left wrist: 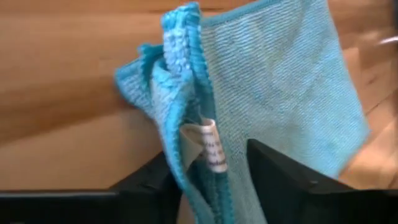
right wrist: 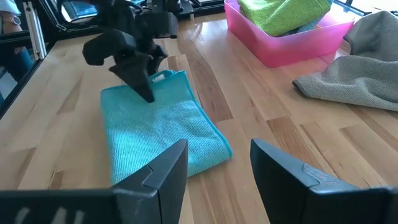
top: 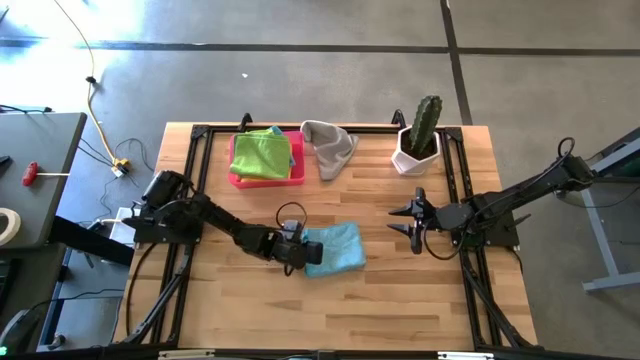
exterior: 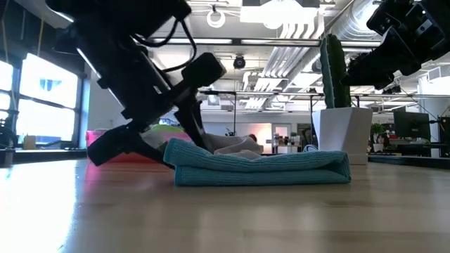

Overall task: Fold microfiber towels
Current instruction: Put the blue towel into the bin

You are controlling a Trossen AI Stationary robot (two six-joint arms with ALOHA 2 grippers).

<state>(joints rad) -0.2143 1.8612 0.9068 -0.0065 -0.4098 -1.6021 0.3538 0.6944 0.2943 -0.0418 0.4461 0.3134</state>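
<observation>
A folded light blue towel (top: pixel 335 247) (right wrist: pixel 161 130) lies flat on the wooden table near its middle. My left gripper (top: pixel 303 250) (left wrist: pixel 214 180) is at the towel's left edge, closing on the bunched layers there. My right gripper (top: pixel 415 225) (right wrist: pixel 217 168) hangs open above the table's right part, with nothing between its fingers. A grey towel (top: pixel 328 145) lies crumpled at the back. Green and lime towels (top: pixel 265 152) are piled in the pink tray (top: pixel 236 178). My left gripper is closing its two fingers around the light blue towel's left edge (left wrist: pixel 199 149), several stacked layers with the white label among them. The fingers slant down from the table's left side. That edge (exterior: pixel 172 146) is bunched and slightly raised; the towel's main part lies flat on the table.
A white pot with a cactus (top: pixel 418 140) stands at the back right. A black frame (top: pixel 195 200) runs along the table's left, far and right edges. Bare wood lies in front of the towel.
</observation>
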